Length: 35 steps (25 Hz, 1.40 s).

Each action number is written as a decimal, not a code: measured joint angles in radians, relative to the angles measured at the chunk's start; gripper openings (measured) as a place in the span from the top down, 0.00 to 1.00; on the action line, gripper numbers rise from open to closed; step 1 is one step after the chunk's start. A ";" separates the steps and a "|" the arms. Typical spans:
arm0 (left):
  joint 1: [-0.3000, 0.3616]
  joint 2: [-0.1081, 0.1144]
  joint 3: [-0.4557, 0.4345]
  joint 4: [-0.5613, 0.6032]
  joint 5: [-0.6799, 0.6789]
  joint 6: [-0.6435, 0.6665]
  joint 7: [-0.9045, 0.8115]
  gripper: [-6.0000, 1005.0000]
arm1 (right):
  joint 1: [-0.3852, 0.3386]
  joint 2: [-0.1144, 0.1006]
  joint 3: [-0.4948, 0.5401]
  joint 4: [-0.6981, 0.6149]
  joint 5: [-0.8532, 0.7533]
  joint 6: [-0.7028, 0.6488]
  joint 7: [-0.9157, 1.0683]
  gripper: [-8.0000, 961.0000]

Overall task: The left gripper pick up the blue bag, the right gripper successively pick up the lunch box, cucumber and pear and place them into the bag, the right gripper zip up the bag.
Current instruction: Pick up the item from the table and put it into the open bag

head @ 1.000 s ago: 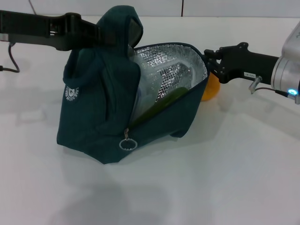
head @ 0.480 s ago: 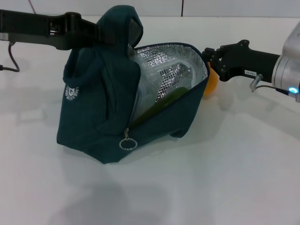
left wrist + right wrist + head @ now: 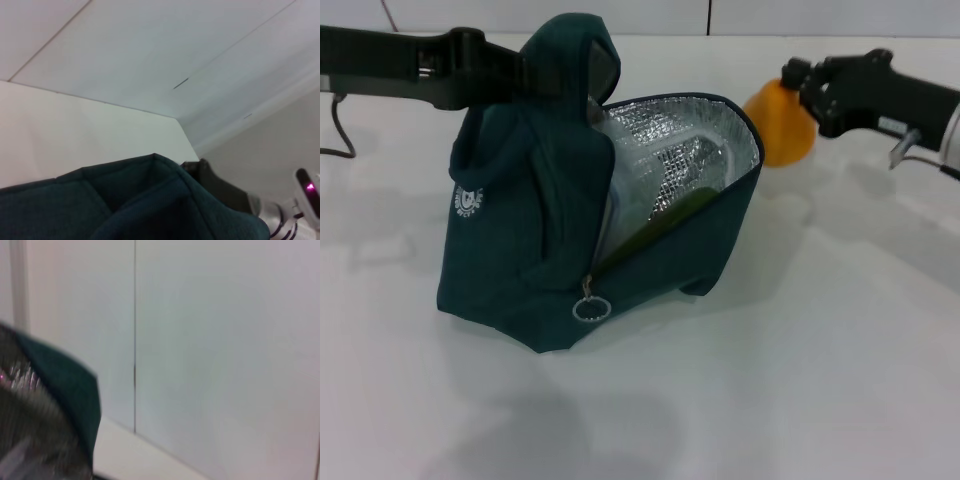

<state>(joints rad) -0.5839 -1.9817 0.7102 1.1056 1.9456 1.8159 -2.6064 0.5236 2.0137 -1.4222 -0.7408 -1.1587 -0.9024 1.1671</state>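
The blue bag (image 3: pixel 520 240) stands on the white table, its mouth open to the right and showing silver foil lining. My left gripper (image 3: pixel 532 76) holds it up by a handle loop at the top. Inside, the clear lunch box (image 3: pixel 645 175) leans upright with the green cucumber (image 3: pixel 682 208) lying in front of it. My right gripper (image 3: pixel 796 78) is shut on the top of the orange-yellow pear (image 3: pixel 778 128), which hangs above the table just right of the bag's rim. In the left wrist view the teal handle fabric (image 3: pixel 150 200) fills the foreground.
The zipper's metal ring pull (image 3: pixel 590 308) hangs at the low front end of the opening. A dark cable (image 3: pixel 334 130) hangs from my left arm. A white panelled wall runs behind the table. The right wrist view shows the bag's rim (image 3: pixel 65 385) and the foil.
My right gripper has risen and drawn back to the right with the pear, which has come out from behind the bag's rim. The bag has shifted slightly left.
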 joint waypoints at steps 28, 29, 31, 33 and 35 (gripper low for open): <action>0.028 -0.006 0.011 -0.009 0.005 0.016 0.022 0.95 | 0.229 0.014 -0.137 0.006 0.020 -0.278 0.252 0.96; 0.028 -0.006 0.011 -0.009 0.006 0.016 0.022 0.94 | 0.231 0.014 -0.146 0.008 0.024 -0.277 0.253 0.96; 0.029 -0.006 0.011 -0.009 0.007 0.016 0.022 0.94 | 0.234 0.014 -0.164 0.009 0.034 -0.276 0.253 0.96; 0.029 -0.006 0.011 -0.009 0.007 0.016 0.023 0.94 | 0.235 0.014 -0.173 0.009 0.043 -0.276 0.254 0.96; 0.029 -0.006 0.011 -0.009 0.007 0.016 0.023 0.94 | 0.235 0.014 -0.176 0.009 0.047 -0.279 0.254 0.96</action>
<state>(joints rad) -0.5546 -1.9873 0.7210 1.0968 1.9525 1.8316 -2.5833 0.7587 2.0278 -1.5984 -0.7316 -1.1116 -1.1811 1.4214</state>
